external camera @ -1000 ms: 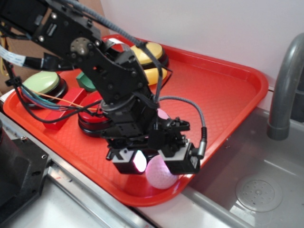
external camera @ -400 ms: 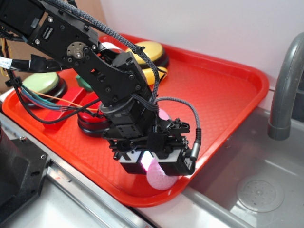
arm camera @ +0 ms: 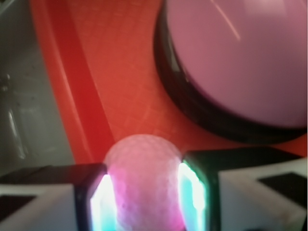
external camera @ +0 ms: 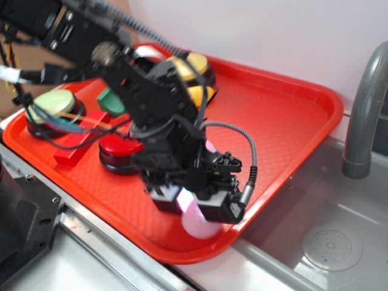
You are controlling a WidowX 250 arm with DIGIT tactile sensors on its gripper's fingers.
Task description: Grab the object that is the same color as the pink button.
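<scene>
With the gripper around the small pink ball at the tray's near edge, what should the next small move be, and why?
Probably a short, straight lift. In the wrist view the gripper has both pads pressed against the sides of the pink ball, so the grasp looks made. The ball sits close to the tray rim, with the pink button just behind, so rising vertically should avoid both.

**Steel sink counter under a plain pale wall**

A plain pale wall (external camera: 273,30) fills the back, evenly lit, without windows. Below it lies a grey metal counter (external camera: 327,200) with a round drain cover (external camera: 330,244) near the right front corner. A grey curved faucet pipe (external camera: 364,109) rises at the right edge. Brown cardboard (external camera: 27,73) shows at the far left edge. The light is soft and diffuse.
</scene>
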